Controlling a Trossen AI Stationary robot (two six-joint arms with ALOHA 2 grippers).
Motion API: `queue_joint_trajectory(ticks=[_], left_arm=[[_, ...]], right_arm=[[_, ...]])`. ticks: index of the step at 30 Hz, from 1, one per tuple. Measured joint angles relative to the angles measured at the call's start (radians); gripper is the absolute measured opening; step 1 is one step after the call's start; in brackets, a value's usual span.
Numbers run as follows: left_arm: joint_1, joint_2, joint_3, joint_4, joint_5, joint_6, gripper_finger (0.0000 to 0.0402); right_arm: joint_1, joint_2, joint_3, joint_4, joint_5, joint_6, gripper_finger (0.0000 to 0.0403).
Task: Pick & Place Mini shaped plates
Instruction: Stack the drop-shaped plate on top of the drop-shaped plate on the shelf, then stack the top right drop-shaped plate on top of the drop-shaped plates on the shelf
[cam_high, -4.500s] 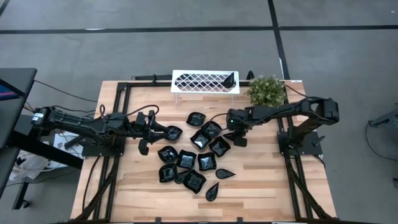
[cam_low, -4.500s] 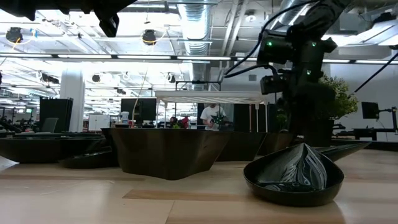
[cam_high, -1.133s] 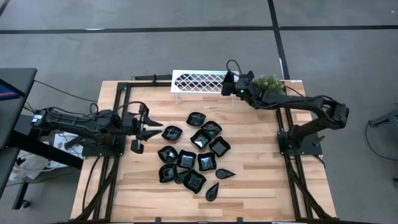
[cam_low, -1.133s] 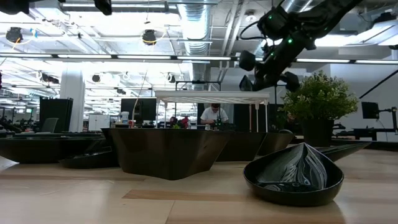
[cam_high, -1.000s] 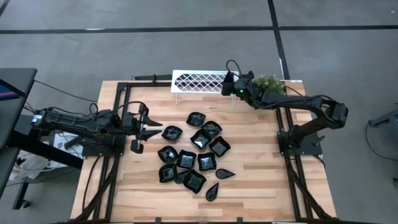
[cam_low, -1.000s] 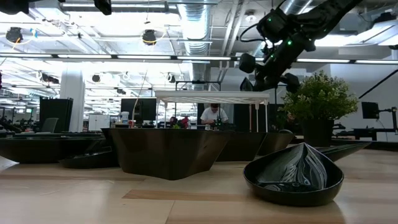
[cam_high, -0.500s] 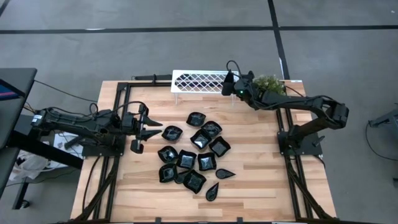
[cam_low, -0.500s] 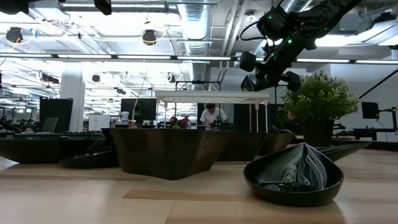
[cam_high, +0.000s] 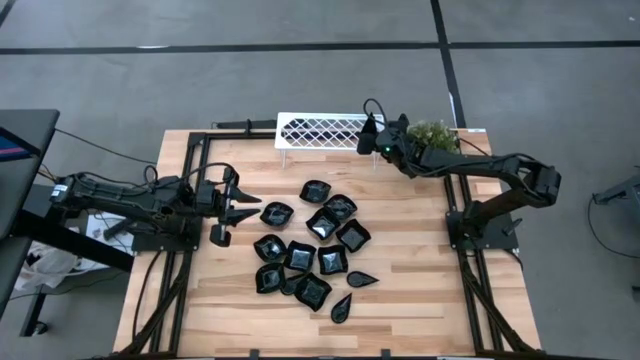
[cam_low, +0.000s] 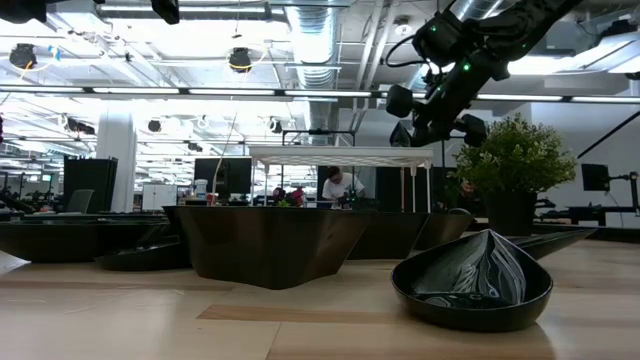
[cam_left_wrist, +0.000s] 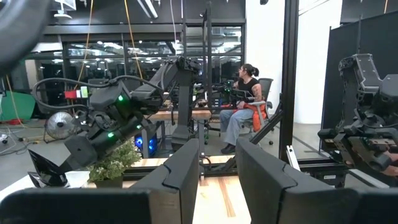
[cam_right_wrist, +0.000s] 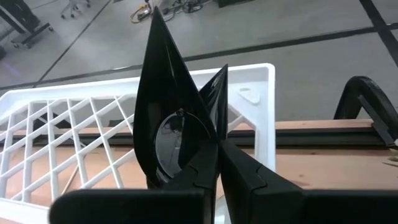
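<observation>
Wooden table (cam_high: 420, 290): right hand (cam_right_wrist: 214, 146) pinching teardrop plate (cam_right_wrist: 165, 118) over white tray (cam_high: 315, 131); left hand (cam_high: 243, 204) spread

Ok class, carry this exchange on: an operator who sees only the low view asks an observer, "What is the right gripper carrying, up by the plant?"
Observer: The right gripper is shut on a teardrop black plate, held on edge.
Operator: Over what?
Observer: Over the white tray, at its end by the plant, where a second black plate sits.
Operator: And the left arm?
Observer: The left gripper is open and empty, high above the table.
</observation>
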Motion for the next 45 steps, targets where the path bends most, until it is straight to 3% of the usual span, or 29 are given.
queue_joint_trajectory(ticks=[9,21,31,38,45], left_arm=[[0.0,0.0,0.0,0.0,0.0,0.0,0.0108],[0.0,0.0,0.0,0.0,0.0,0.0,0.0108],[0.0,0.0,0.0,0.0,0.0,0.0,0.0108],[0.0,0.0,0.0,0.0,0.0,0.0,0.0108],[0.0,0.0,0.0,0.0,0.0,0.0,0.0108]], right_arm=[[0.0,0.0,0.0,0.0,0.003,-0.001,0.002],[0.007,0.0,0.0,0.008,0.003,-0.016,0.01],[0.021,0.0,0.0,0.039,0.019,-0.039,0.0108],[0.063,0.0,0.0,0.08,0.09,-0.11,0.0107],[0.105,0.0,0.0,0.236,0.109,-0.386,0.0107]])
